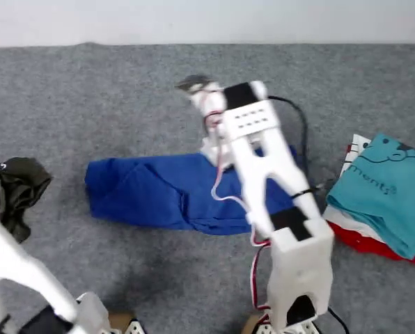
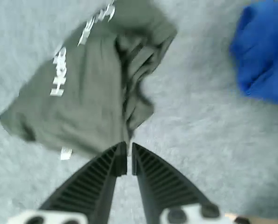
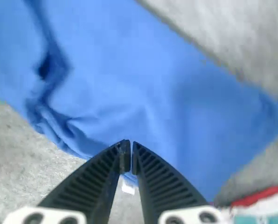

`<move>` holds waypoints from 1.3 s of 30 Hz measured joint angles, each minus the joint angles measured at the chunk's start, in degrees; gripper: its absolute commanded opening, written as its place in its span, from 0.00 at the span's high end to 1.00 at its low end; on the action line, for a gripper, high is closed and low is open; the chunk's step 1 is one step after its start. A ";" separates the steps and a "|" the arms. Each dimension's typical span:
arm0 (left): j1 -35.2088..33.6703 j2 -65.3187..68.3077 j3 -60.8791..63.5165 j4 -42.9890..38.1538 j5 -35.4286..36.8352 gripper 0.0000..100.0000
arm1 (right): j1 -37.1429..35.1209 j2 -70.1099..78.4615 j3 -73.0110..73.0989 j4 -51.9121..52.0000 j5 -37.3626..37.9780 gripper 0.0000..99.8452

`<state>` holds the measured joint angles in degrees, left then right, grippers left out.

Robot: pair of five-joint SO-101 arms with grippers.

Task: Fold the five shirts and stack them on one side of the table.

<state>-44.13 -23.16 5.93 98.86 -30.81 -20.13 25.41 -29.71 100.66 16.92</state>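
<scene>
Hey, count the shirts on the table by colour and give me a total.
blue shirt: 1
dark olive shirt: 1
teal shirt: 1
white shirt: 1
red shirt: 1
Total: 5, with the teal, white and red ones in one stack.

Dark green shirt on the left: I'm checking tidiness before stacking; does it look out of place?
Yes. The dark green shirt lies crumpled in a heap near the table's left edge, unfolded, far from the folded stack at the right. The blue shirt between them is a long, half-folded band.
</scene>
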 measured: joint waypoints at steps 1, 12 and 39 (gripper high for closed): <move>2.02 -1.14 1.49 0.00 1.23 0.97 | 1.41 -0.26 0.88 0.00 -1.41 0.96; 7.21 -2.37 13.27 0.09 5.27 0.97 | 8.09 4.66 2.55 -3.60 -21.54 0.71; 7.21 -2.46 13.36 0.09 5.27 0.97 | 16.79 20.40 1.41 -10.37 -22.86 0.87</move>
<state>-36.92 -25.63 19.30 98.95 -25.54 -3.34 45.80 -28.31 90.29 -5.93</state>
